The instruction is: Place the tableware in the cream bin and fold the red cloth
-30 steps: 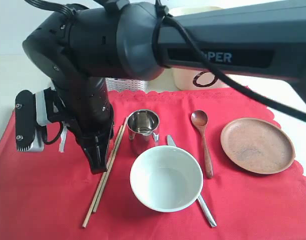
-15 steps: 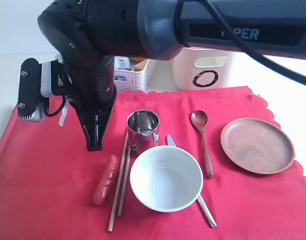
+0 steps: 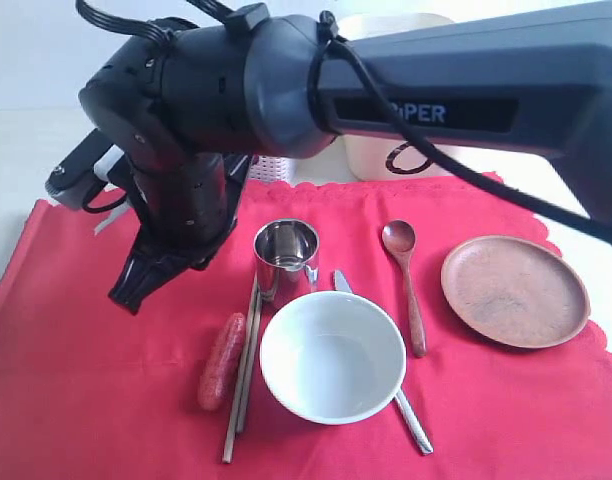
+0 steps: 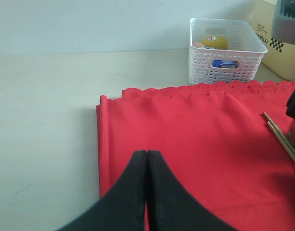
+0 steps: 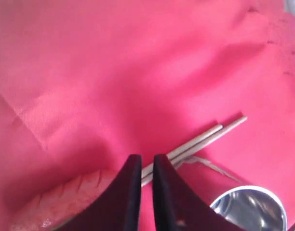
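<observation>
Exterior view, arm (image 3: pixel 436 90) masks most of cream bin (image 3: pixel 366 160), left gripper (image 4: pixel 146 154) pinched closed, right gripper (image 5: pixel 141 159) slightly open, empty

Pale beige table (image 4: pixel 46 106) in front of me. Red cloth (image 4: pixel 186 144) spread directly on it, left edge bunched into a ridge. White lattice basket (image 4: pixel 224 67) stands just behind the scalloped edge, cream bin (image 3: pixel 371 160) beside the basket.

The arm (image 3: pixel 286 90) hides most of the cream bin (image 3: pixel 366 160); the bowl (image 3: pixel 332 357) overlaps the knife (image 3: pixel 412 420).
</observation>
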